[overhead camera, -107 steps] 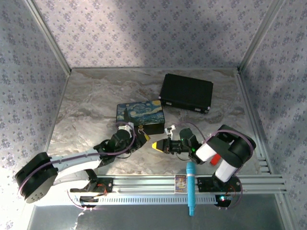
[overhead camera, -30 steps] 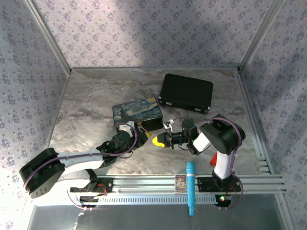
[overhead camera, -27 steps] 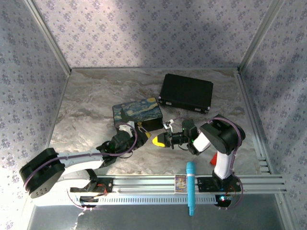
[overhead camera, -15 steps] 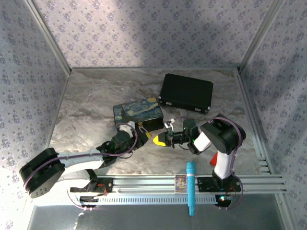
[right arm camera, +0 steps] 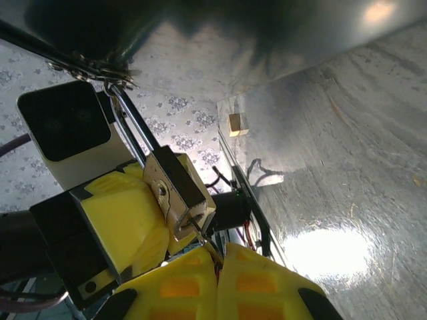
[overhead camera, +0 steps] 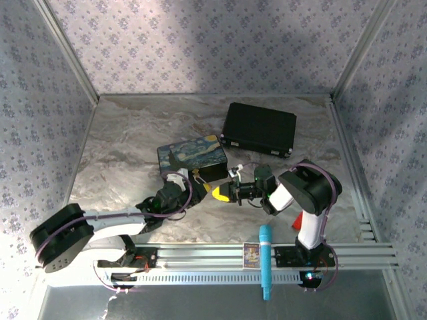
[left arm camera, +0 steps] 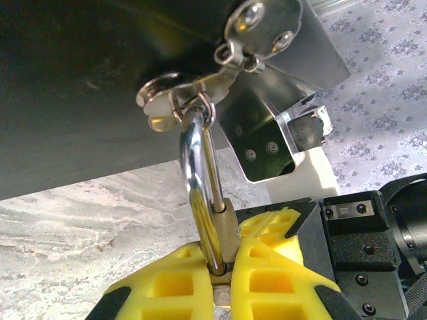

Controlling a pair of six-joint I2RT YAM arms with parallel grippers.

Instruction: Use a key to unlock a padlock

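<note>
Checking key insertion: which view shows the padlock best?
Right wrist: the padlock body and keyhole face are clear, with the key at it. Left wrist shows its shackle and edge-on body between yellow fingers. Top external: too small to make out.

Bright and sharp; white glare on the table (right arm camera: 327, 257)

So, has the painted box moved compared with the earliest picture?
Yes. The painted box has shifted slightly left and turned a little, away from the black case, which has stayed in place.
</note>
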